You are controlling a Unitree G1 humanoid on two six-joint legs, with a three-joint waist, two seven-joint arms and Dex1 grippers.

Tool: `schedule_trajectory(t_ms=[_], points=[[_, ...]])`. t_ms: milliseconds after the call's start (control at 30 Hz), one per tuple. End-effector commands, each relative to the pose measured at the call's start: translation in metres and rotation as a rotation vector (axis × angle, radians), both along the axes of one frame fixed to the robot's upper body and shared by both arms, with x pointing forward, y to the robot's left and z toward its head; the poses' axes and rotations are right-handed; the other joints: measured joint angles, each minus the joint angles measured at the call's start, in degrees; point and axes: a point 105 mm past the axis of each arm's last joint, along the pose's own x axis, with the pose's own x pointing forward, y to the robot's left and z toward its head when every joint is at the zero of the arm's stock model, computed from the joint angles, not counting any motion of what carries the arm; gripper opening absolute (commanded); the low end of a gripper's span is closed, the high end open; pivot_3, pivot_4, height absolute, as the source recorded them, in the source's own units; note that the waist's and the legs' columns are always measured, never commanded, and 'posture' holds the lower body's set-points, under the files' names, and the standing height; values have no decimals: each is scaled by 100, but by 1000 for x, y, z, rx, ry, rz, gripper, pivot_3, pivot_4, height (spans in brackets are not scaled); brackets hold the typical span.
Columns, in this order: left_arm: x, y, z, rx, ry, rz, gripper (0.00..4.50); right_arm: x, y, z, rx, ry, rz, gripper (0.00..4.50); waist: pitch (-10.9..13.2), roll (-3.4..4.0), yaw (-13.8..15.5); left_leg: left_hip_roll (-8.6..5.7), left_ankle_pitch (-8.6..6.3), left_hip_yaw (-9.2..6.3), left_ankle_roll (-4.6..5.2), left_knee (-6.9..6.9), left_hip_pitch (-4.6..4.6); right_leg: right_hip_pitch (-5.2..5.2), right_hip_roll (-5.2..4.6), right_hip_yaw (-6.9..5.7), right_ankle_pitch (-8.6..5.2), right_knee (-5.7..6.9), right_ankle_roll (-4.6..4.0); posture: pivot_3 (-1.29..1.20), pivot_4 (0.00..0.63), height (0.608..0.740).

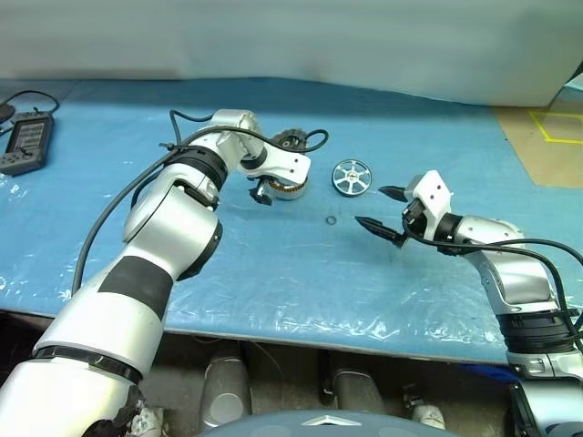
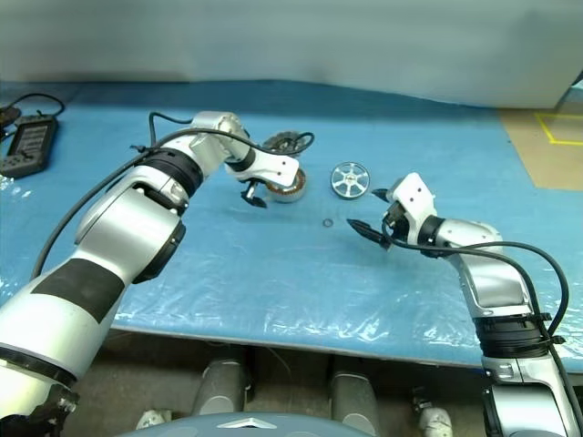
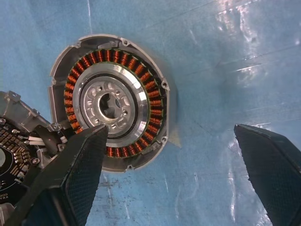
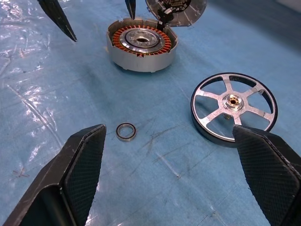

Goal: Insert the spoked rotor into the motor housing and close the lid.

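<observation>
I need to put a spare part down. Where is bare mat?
Free: the blue mat nearer than the small metal ring, between both arms. Crowded: around the copper-wound motor housing, its hinged lid and the silver spoked rotor.

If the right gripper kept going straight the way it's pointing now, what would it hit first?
Probably the motor housing or the left gripper by it; the spoked rotor sits just off to one side. Depth is unclear.

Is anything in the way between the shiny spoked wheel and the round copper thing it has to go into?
Nothing lies between the spoked rotor and the motor housing, just bare blue sheet. But the open left pincer hangs right over the housing's open top, so it would block the drop-in.
</observation>
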Motion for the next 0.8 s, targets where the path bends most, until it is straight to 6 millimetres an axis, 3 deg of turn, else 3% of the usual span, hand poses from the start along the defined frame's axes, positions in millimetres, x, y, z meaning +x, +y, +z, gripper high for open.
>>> schedule_trajectory(t_ms=[33,800], points=[[4,-1,5,2,-37,14,4500,-4,-3,17,22,-63,-14,4464,0,0,0,-1,0,0,0,-1,0,0,-1,0,-1,0,1,0,150,740],[2,-7,-23,-7,-12,58,4500,-15,-8,24,29,-90,-73,4464,1,-1,3,-22,1,-4,5,-5,-1,4,-24,-2,-12,-2,19,0,150,740]])
